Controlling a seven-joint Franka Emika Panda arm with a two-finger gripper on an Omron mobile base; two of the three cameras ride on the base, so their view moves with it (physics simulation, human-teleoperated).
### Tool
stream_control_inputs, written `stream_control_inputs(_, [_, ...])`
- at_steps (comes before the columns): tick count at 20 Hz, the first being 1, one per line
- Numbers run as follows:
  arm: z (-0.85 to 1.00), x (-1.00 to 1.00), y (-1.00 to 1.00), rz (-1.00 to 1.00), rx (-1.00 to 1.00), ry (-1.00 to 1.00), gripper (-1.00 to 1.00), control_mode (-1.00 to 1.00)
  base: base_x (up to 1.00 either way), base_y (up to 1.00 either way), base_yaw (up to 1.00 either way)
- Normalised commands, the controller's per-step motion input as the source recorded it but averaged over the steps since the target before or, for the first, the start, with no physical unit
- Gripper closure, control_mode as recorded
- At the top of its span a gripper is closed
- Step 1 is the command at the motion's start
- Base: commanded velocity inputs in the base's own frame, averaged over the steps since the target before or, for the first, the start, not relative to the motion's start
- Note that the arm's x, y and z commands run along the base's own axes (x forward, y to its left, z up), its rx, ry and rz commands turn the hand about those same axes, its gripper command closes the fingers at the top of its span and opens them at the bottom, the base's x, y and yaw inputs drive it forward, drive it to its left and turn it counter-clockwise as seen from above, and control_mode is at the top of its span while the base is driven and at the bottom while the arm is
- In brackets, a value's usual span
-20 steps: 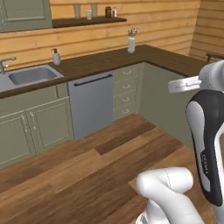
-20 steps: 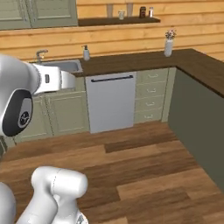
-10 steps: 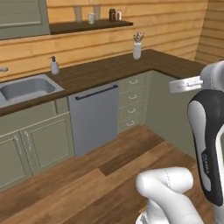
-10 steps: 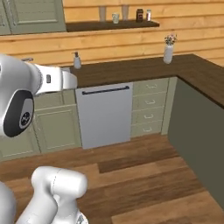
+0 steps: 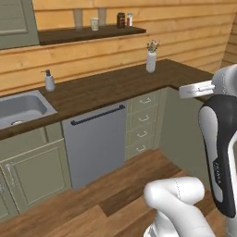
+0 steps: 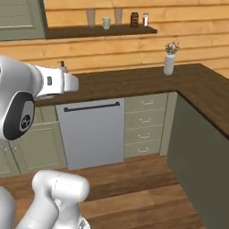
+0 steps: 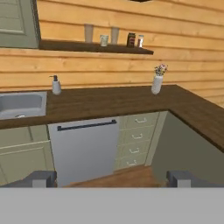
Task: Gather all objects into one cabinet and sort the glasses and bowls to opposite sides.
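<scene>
We see the cabinet (image 7: 17, 24) at the upper left of the hand view, its olive door shut, its right edge touching the left end of a dark wall shelf (image 7: 65, 46). On that shelf stand two tall pale glasses (image 7: 89, 33), a small pale mug (image 7: 104, 40) between them, and toward the shelf's right end a dark jar (image 7: 131, 40) just beside a small light shaker (image 7: 140, 42); any labels on them are too small for us to read. Below, the dark wooden counter (image 7: 109, 103) runs along the plank wall and turns at its right corner toward us. A soap dispenser (image 7: 56, 85) stands at the counter's back edge just right of the sink (image 7: 19, 105), and a white vase (image 7: 156, 83) with flowers stands near the back edge toward the corner. Under the counter sit a grey dishwasher (image 7: 83, 148) with a dark bar handle and, just to its right, a stack of green drawers (image 7: 135, 140). The gripper (image 7: 112, 178) hangs well apart from all this, its two dark fingertips (image 7: 41, 178) far out at either side, jaws spread wide with nothing between them. We can make out no writing anywhere.
</scene>
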Motion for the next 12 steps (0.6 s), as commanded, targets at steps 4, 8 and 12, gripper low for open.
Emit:
stream_control_inputs(4, [0.00,0.00,0.00,0.00,0.00,0.00,-1.00,1.00,1.00,-0.17,0.16])
stream_control_inputs(8, [0.00,0.00,0.00,0.00,0.00,0.00,-1.00,1.00,1.00,-0.16,0.24])
stream_control_inputs(12, [0.00,0.00,0.00,0.00,0.00,0.00,-1.00,1.00,0.87,-0.45,0.16])
